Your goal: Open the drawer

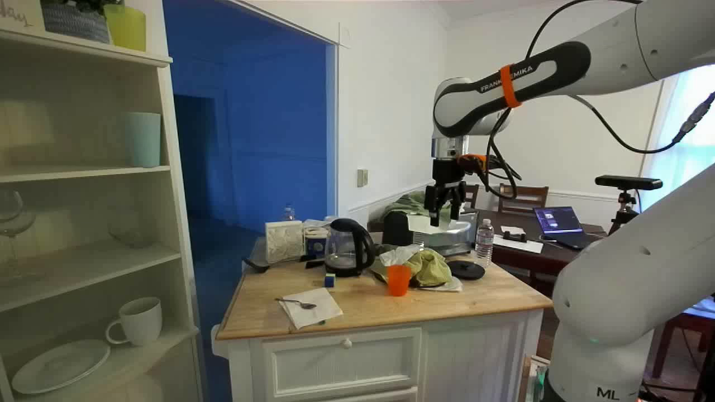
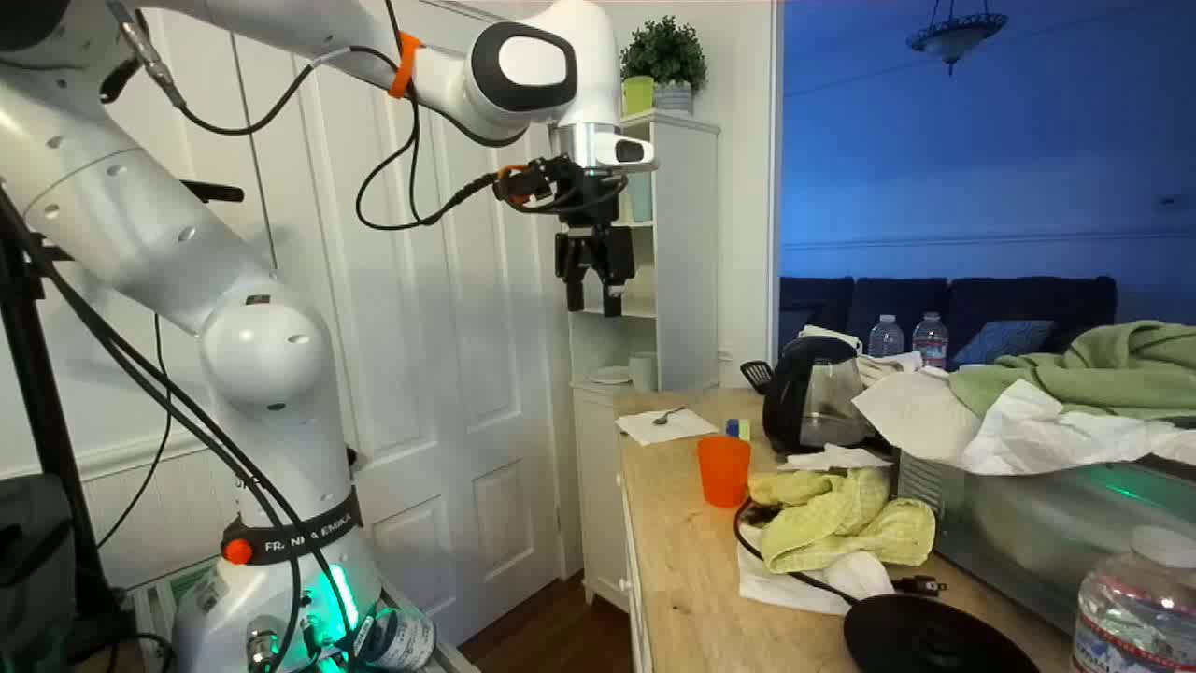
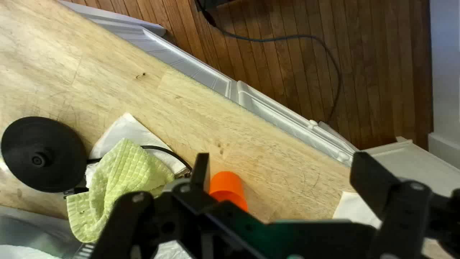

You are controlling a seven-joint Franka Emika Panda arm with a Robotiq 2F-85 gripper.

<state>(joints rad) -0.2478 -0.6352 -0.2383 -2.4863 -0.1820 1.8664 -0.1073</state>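
Note:
The drawer [image 1: 313, 368] is a white panelled front with a round knob [image 1: 347, 343], below the left part of the wooden countertop [image 1: 475, 301] in an exterior view. It looks shut. In the wrist view its front [image 3: 293, 124] shows steeply from above along the counter edge, with its knob [image 3: 342, 157] near the right finger. A lower drawer edge [image 1: 385, 395] shows beneath it. My gripper [image 1: 444, 220] is open and empty, high over the counter and away from the drawer. It hangs fingers down in both exterior views [image 2: 594, 307]; its fingers are wide apart in the wrist view [image 3: 285, 176].
An orange cup [image 1: 399, 280], a kettle [image 1: 346, 248], a green cloth [image 2: 832, 523] and a spoon on a napkin [image 1: 313, 307] stand or lie on the counter. A water bottle [image 1: 484, 243] is at its right. White shelving [image 1: 184, 268] stands left of the island.

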